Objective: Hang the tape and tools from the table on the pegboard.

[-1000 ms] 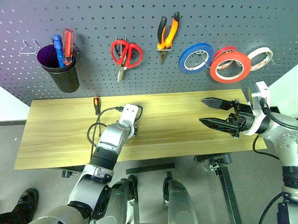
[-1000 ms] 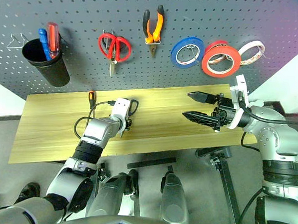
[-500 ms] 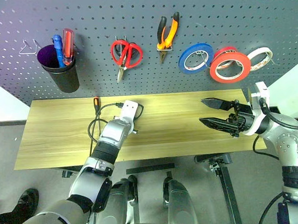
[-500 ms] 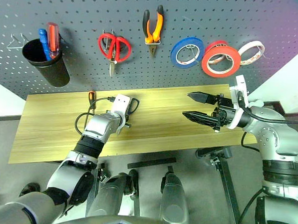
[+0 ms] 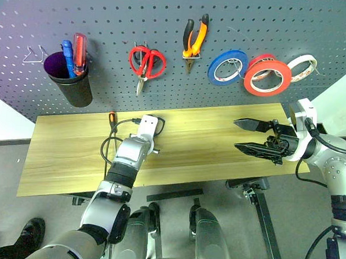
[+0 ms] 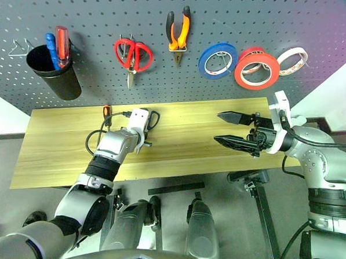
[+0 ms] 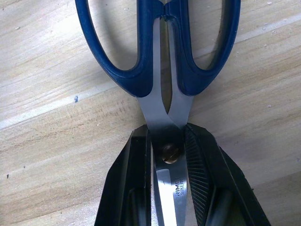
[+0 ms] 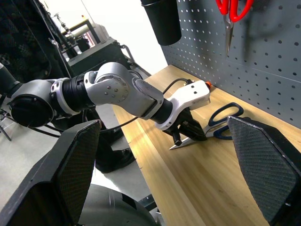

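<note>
On table, light wood planks: one pair of blue-handled scissors, flat, pinched at the pivot screw between ribbed black fingers of left gripper, clamped tight on the steel blades; blade tips cut off below frame in left wrist view, handle loops cropped above. One slim orange-and-black screwdriver just left of that gripper near the far edge, partly crossed by black cable. Right gripper over the right end, two fingers spread full, nothing between. Farther back on dark grey perforated pegboard: one black cup with two screwdrivers, blue and red; one red scissors; one orange-black pliers; four tape rings: blue, wide orange-red tape, smaller red roll half-hidden behind it, pale roll.
</note>
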{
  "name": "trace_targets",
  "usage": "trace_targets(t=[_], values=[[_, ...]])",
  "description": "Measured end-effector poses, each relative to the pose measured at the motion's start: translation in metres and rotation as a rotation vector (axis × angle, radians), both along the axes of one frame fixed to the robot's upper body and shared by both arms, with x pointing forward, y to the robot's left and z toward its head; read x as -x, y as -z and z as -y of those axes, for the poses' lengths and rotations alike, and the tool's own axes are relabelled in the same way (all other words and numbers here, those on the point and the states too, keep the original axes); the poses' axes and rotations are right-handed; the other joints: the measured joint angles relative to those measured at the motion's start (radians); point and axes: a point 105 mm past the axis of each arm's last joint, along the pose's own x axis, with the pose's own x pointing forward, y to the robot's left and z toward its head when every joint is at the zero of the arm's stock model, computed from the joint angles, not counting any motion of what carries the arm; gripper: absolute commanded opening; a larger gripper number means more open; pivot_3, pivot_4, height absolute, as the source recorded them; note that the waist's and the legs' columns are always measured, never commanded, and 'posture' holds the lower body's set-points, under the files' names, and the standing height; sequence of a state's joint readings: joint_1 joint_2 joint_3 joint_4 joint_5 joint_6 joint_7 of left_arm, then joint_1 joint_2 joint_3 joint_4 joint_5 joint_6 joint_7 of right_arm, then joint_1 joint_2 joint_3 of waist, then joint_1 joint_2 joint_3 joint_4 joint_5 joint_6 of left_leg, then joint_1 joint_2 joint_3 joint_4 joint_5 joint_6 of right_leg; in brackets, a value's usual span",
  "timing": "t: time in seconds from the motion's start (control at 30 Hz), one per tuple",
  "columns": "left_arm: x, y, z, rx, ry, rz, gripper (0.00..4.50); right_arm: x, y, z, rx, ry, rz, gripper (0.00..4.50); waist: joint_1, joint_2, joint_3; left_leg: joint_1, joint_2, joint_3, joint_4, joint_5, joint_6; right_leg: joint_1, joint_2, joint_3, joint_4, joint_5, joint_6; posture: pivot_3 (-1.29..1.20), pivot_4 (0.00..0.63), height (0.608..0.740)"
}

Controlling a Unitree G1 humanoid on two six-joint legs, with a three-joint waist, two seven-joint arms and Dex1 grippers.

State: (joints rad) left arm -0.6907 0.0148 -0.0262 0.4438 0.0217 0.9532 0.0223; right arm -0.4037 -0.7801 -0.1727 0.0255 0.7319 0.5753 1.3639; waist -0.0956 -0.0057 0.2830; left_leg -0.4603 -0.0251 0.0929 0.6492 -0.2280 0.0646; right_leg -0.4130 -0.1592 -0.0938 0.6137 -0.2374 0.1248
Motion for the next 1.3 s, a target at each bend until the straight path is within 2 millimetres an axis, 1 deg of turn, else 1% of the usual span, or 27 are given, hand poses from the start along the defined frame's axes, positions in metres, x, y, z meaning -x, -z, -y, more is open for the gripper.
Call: trace_targets(t=[0.17,0.37,0.63,0.7,0.8,0.87,0.93,1.03,1.17,1.3], values=[[0.002,0.001,0.000,0.006,0.000,0.004,0.69,0.003,-0.001,0.000,-0.005,-0.028,-0.002,4.50,0.000,0.000,0.000,0.000,0.000,0.000,0.000,0.000,0.000,0.000,0.000,0.000,0.000,0.000,0.000,-0.33,0.301,0.740],[0.009,0.003,0.004,0.023,0.000,-0.009,0.69,0.007,-0.008,0.001,-0.041,-0.061,0.005,4.50,0.001,0.000,0.000,0.000,0.000,0.000,0.000,0.000,0.000,0.000,0.000,0.000,0.000,0.000,0.000,-0.33,0.301,0.740],[0.016,0.003,-0.003,0.028,-0.007,-0.007,0.69,0.016,-0.009,0.001,-0.051,-0.116,0.015,4.50,0.000,0.000,0.000,-0.001,0.000,0.000,0.000,0.000,0.000,-0.001,0.000,0.000,0.000,0.000,0.000,-0.32,0.301,0.740],[0.019,0.003,-0.004,0.028,0.003,-0.012,0.69,0.013,-0.007,0.001,-0.021,-0.099,0.039,4.50,0.000,0.000,0.000,-0.001,0.000,0.001,0.000,0.000,0.000,-0.001,0.000,0.000,0.000,0.000,0.000,-0.32,0.301,0.740],[0.024,0.003,0.000,0.035,0.035,-0.009,0.69,0.007,0.005,0.000,0.058,-0.064,0.063,4.50,0.000,0.000,0.000,-0.001,0.000,0.001,-0.001,0.000,0.000,-0.002,0.000,0.000,0.000,0.000,0.000,-0.31,0.299,0.740],[0.027,-0.002,0.003,0.051,0.050,-0.002,0.69,0.003,0.012,0.000,0.083,-0.049,0.062,4.50,0.004,0.000,0.001,-0.002,0.000,0.001,0.000,0.000,-0.001,-0.002,0.000,0.000,0.000,0.000,0.000,-0.31,0.298,0.740],[0.027,-0.010,0.003,0.053,0.057,0.021,0.69,0.001,0.014,0.001,0.093,-0.041,0.065,4.50,0.005,0.000,0.001,-0.002,0.000,0.002,0.000,0.001,-0.002,-0.003,-0.001,0.000,0.000,0.000,0.000,-0.31,0.297,0.740],[0.030,-0.023,0.004,0.062,0.075,0.049,0.69,0.000,0.016,0.003,0.104,-0.037,0.066,4.50,0.002,0.000,0.001,-0.002,0.000,0.002,0.000,0.001,-0.002,-0.003,-0.001,0.000,0.000,0.000,0.000,-0.30,0.292,0.740],[0.034,-0.034,0.006,0.067,0.103,0.063,0.69,-0.004,0.016,0.006,0.109,-0.025,0.071,4.50,0.002,0.000,0.001,-0.002,0.000,0.003,0.000,0.001,-0.002,-0.003,-0.001,0.000,0.000,0.000,0.000,-0.29,0.285,0.740],[0.039,-0.042,0.004,-0.011,0.189,0.105,0.69,-0.010,0.017,0.010,0.119,-0.010,0.078,4.50,0.002,0.000,0.001,-0.002,0.000,0.003,0.000,0.002,-0.004,-0.003,-0.001,0.000,0.000,0.000,0.000,-0.28,0.278,0.740]])
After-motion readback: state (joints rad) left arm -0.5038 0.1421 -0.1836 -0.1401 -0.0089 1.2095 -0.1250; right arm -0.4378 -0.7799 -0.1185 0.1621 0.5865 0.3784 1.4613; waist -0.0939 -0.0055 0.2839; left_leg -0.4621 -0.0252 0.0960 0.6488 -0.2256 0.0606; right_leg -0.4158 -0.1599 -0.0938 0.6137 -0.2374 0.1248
